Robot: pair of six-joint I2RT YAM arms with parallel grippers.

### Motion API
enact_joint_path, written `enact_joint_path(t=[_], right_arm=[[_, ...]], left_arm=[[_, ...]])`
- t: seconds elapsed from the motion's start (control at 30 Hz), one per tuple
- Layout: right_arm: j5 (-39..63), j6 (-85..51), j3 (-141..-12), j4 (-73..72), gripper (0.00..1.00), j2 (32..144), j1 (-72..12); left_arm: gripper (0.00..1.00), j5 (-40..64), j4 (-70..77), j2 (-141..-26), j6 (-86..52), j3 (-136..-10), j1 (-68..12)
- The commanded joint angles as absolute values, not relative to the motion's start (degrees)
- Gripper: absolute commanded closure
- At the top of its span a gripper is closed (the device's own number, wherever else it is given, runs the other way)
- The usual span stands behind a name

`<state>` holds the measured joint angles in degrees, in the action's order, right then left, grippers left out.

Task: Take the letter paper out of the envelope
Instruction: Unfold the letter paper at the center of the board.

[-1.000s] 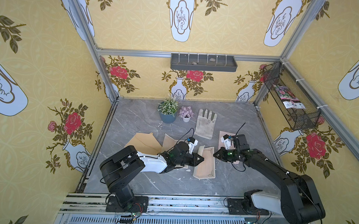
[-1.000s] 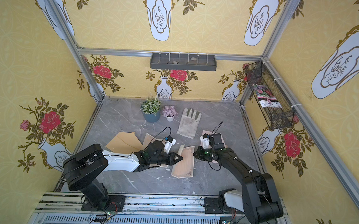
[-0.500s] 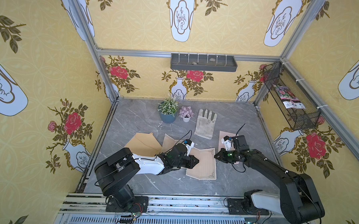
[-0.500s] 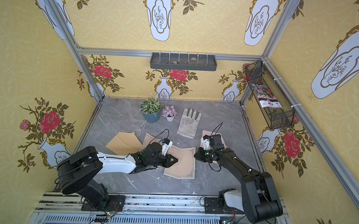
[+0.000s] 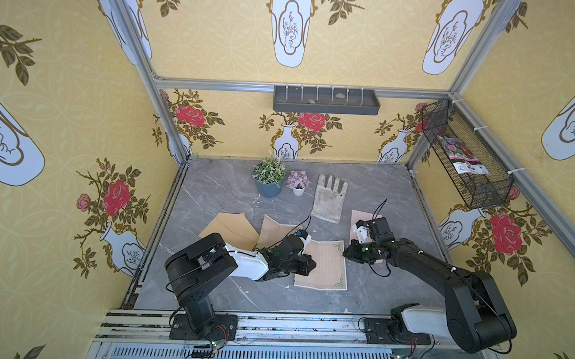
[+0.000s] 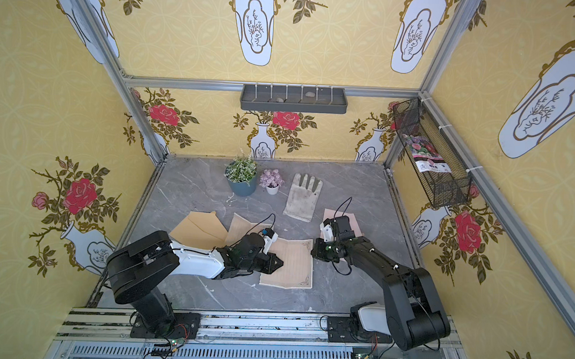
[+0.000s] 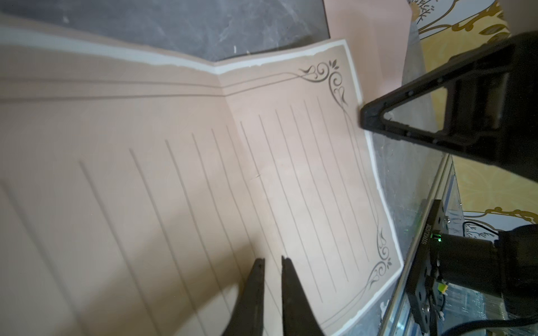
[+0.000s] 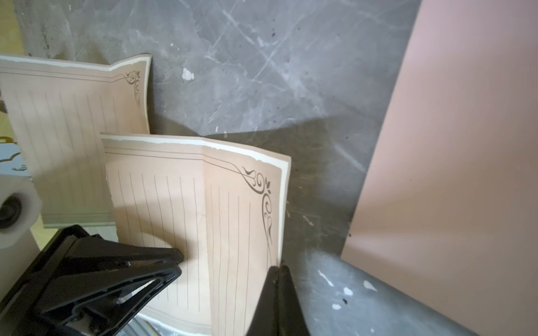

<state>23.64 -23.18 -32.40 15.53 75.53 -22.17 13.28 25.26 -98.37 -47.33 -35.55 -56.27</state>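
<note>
Grey bench (image 5: 374,290) first. Wire basket (image 5: 485,192) on the side wall has a flowery packet (image 5: 460,154) in it, and the wall tray (image 5: 326,107) holds a couple of stones (image 5: 339,95). The tan envelope (image 5: 230,229) lies flat, with the letter paper (image 5: 329,268) already out and spread open nearby. Left fingers (image 7: 256,279) sit slightly apart over the paper, right fingers (image 8: 270,285) are pressed together at its edge.

No legible text or labels.

- Both top views look steeply down from above the near edge of the table (image 5: 212,190), sharing the whole scene.
- Both wrist views sit close above one letter paper (image 7: 174,174).
</note>
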Motion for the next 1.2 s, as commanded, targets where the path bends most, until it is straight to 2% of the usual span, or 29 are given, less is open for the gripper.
enact_joint_path(t=[0.0, 0.07, 0.23, 0.43, 0.5, 0.6, 0.7, 0.8, 1.03, 1.17], right_arm=[[12.3, -25.8, -34.8, 19.5, 1.0, 77.4, -25.0], [8.3, -26.9, -36.4, 21.4, 1.0, 80.0, -26.8], [7.8, -28.5, -37.9, 19.0, 1.0, 84.6, -30.2], [1.7, -30.7, -39.3, 23.3, 1.0, 82.8, -32.6], [-0.6, -31.1, -40.5, 25.4, 0.88, 80.8, -34.0], [-5.4, -31.7, -43.5, 30.1, 0.78, 77.4, -36.9], [-9.5, -31.5, -47.2, 33.6, 0.76, 74.6, -40.7], [-10.9, -32.4, -50.6, 35.7, 0.77, 75.8, -44.5], [-11.4, -35.3, -53.2, 33.2, 0.99, 78.3, -51.8], [-9.6, -35.6, -51.9, 30.8, 1.0, 77.9, -52.5]], left_arm=[[0.84, 11.3, 29.0, -98.5, -49.0, -33.5, -56.3], [0.84, 11.1, 29.5, -98.7, -49.5, -32.6, -56.2], [0.86, 14.1, 30.2, -101.8, -50.0, -34.1, -56.5], [0.87, 13.9, 31.0, -101.6, -50.1, -34.0, -56.7], [0.87, 14.3, 31.0, -101.6, -50.0, -34.2, -56.6], [0.87, 14.8, 30.9, -101.7, -50.0, -34.6, -56.6], [0.87, 14.8, 30.9, -101.9, -50.0, -34.8, -56.7], [0.87, 15.0, 31.0, -102.2, -50.0, -35.4, -56.7], [0.88, 15.3, 30.5, -102.2, -49.9, -36.3, -56.7], [0.89, 15.4, 30.3, -102.4, -49.8, -36.7, -56.7]])
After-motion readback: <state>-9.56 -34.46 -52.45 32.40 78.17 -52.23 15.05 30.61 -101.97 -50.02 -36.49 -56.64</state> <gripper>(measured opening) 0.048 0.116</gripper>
